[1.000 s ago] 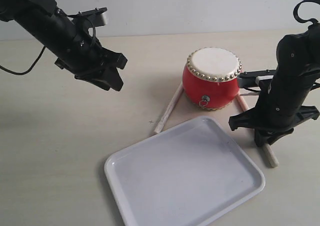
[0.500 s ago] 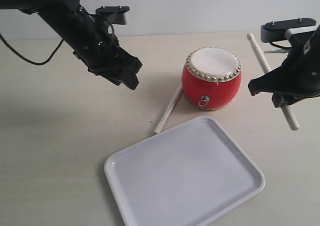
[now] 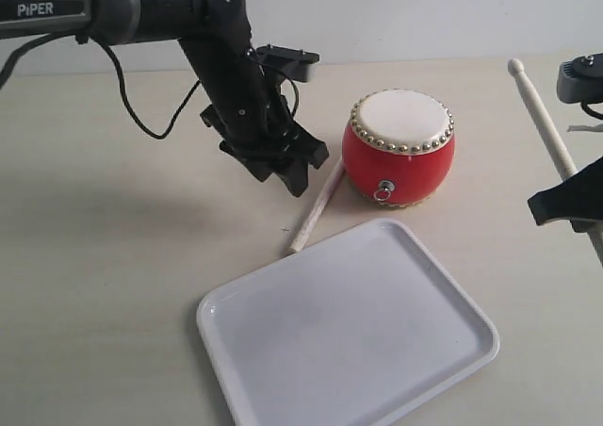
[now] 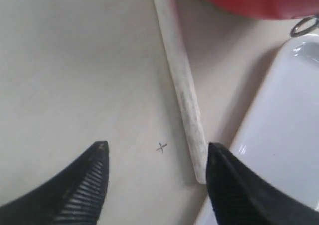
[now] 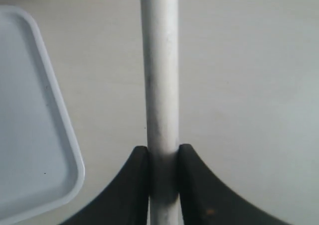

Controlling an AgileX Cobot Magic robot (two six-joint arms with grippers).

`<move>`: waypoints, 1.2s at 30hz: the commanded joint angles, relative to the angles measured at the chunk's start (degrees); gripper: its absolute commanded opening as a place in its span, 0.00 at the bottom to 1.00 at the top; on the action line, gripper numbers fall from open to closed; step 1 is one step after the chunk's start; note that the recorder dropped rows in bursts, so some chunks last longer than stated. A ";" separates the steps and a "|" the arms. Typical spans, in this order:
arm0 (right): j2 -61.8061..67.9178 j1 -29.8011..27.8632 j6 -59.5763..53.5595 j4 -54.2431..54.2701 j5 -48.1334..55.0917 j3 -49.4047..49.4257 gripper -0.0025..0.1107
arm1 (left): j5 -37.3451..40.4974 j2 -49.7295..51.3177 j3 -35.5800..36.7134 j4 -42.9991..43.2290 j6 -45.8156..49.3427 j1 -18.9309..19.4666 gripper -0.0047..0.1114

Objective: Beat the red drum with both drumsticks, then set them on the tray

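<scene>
The red drum (image 3: 399,148) stands behind the white tray (image 3: 283,341). One drumstick (image 3: 317,206) lies on the table left of the drum, its near end by the tray's back edge. My left gripper (image 3: 287,173) hangs open just above that stick. In the left wrist view the drumstick (image 4: 182,80) lies beside one finger of the left gripper (image 4: 157,148), with bare table between the jaws. My right gripper (image 3: 577,207) at the far right is shut on the other drumstick (image 3: 542,124), held off the table with its tip pointing away. The right wrist view shows the right gripper (image 5: 163,153) clamping the stick (image 5: 159,60).
A small pencilled cross (image 4: 161,147) marks the table between the left jaws. The tray's rim (image 5: 75,160) lies near the right gripper. The drum's metal ring (image 4: 304,26) hangs close to the tray corner (image 4: 294,51). A black cable (image 3: 141,106) trails from the left arm.
The left arm swung right and down to the lying drumstick while its jaws opened wider. The right gripper lifted its drumstick off the table and carried it right, away from the drum.
</scene>
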 commanded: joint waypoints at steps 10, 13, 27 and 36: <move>-1.53 -0.06 -0.97 -0.54 -1.59 0.21 0.02 | -2.12 2.78 -1.71 5.74 -5.14 -5.04 0.53; -1.53 -0.06 -1.62 -0.15 -1.46 0.21 0.02 | -1.43 4.08 -4.12 5.87 -5.52 -5.12 0.53; -1.53 -0.06 -2.41 -0.28 -0.98 0.21 0.02 | 0.83 10.42 -8.98 6.85 -7.09 -5.12 0.53; -1.53 -0.06 -2.51 -0.28 -1.60 0.21 0.02 | 0.83 10.42 -8.98 7.35 -7.09 -5.12 0.47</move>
